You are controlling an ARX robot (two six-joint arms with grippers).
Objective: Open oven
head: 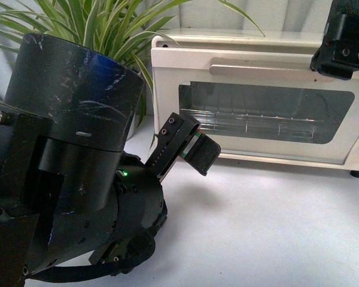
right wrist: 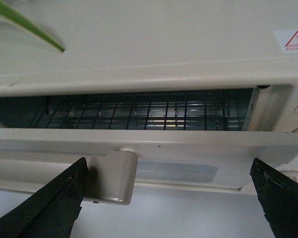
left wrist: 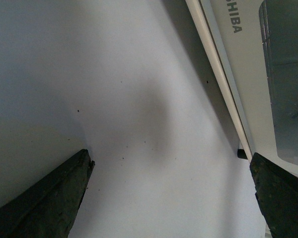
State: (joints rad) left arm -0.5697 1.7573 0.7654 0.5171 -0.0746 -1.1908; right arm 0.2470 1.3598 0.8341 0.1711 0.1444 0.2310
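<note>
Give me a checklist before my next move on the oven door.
1. Door ajar, rack visible through the gap: ok.
2. Right gripper open: ok.
3. Handle gripped: not ok, nothing held.
4. Left gripper open, holding nothing: ok.
5. Left gripper out of the door's swing path: cannot tell; it sits low in front of the oven.
6. Plant beside the oven, away from the door: ok.
</note>
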